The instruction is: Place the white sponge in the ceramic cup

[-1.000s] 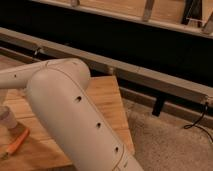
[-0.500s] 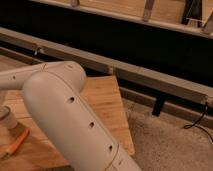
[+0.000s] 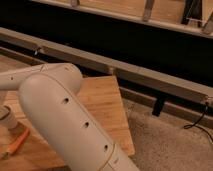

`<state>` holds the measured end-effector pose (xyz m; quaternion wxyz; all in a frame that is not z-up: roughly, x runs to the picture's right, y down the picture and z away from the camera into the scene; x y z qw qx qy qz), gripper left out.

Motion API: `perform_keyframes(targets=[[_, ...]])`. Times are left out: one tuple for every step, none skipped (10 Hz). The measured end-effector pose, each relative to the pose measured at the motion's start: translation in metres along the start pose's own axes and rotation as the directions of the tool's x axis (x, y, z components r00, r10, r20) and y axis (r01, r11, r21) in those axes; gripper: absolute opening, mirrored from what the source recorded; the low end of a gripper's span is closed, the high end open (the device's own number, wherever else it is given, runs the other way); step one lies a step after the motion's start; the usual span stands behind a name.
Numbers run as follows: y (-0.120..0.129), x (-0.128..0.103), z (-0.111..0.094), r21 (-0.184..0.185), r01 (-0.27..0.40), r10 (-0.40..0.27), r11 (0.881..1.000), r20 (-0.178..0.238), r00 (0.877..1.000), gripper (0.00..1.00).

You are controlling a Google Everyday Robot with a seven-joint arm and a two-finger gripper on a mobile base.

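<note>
My white arm [image 3: 75, 120] fills the lower left of the camera view, and its forearm [image 3: 20, 79] runs off the left edge. My gripper is out of view past that edge. A small pale round object [image 3: 6, 117] on the wooden table, cut off by the left edge of the view, looks like the ceramic cup; only a part of it shows. The white sponge is hidden or out of view.
A thin orange object [image 3: 18, 142] lies on the table just in front of the pale round object. The table's right edge ends above speckled floor [image 3: 165, 145]. A long grey rail [image 3: 135, 72] and a dark wall run behind. A black cable [image 3: 197, 120] hangs at the right.
My arm's elbow has shifted slightly to the left and down, covering a bit more of the table's left side. Nothing else has moved.
</note>
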<state>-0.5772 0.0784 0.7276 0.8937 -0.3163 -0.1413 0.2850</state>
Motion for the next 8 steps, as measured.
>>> perform_keyframes(targets=[[-0.0001,-0.0002,0.0009,0.001,0.001,-0.001,1.0,-0.002,1.0,0.32],[0.0,-0.0005,0.0018,0.002,0.002,-0.002,1.0,-0.003,1.0,0.44],[-0.0003,-0.0003,0.0027,0.003,0.002,-0.002,1.0,-0.004,1.0,0.54],[-0.0009,-0.0005,0.0032,0.003,0.002,-0.002,1.0,-0.004,1.0,0.62],[-0.0016,-0.0004,0.0045,0.005,0.002,-0.002,1.0,-0.005,1.0,0.74],[-0.002,-0.0003,0.0053,0.005,0.002,-0.002,1.0,-0.006,1.0,0.78],[-0.002,-0.0001,0.0073,0.006,0.004,-0.004,1.0,-0.008,1.0,0.8],[-0.002,-0.0001,0.0085,0.006,0.005,-0.005,1.0,-0.009,1.0,0.8]])
